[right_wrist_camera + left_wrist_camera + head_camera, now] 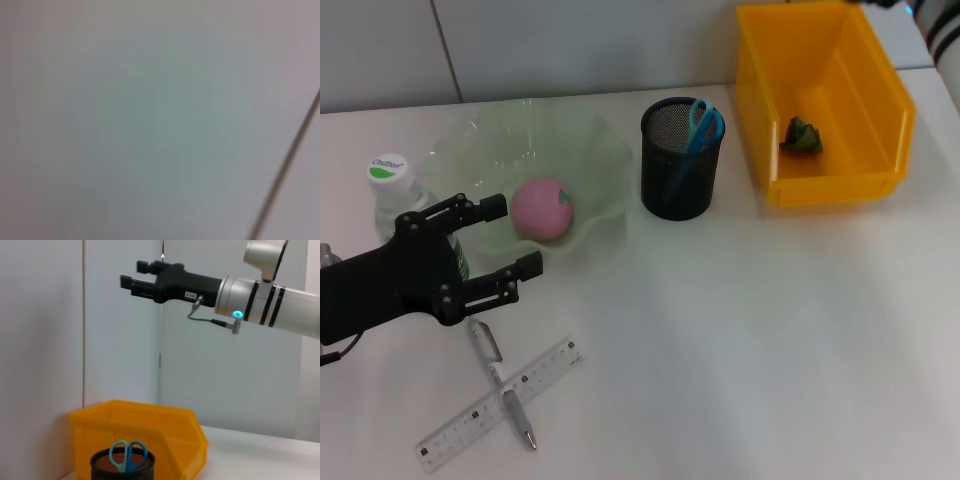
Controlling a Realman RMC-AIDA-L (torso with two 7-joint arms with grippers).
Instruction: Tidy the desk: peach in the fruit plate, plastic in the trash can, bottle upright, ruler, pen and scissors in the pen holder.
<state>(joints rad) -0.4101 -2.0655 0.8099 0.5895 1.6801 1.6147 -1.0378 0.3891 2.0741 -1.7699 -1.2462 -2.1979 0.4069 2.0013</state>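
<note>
The pink peach (543, 208) lies in the pale green fruit plate (605, 150). My left gripper (510, 237) hovers open and empty over the plate's near left rim. Just behind it the bottle (392, 190) stands upright. Blue-handled scissors (703, 125) stand in the black mesh pen holder (678, 175), also the pen holder (122, 467) in the left wrist view. Green plastic (802, 136) lies in the yellow trash can (880, 110). The clear ruler (545, 372) and the pen (490, 350) lie crossed on the table, near the front. My right gripper (134, 276) is raised high by the wall.
The white table runs back to a white panelled wall. The right arm (942, 30) shows at the far right corner above the trash can. The right wrist view shows only a blank pale surface.
</note>
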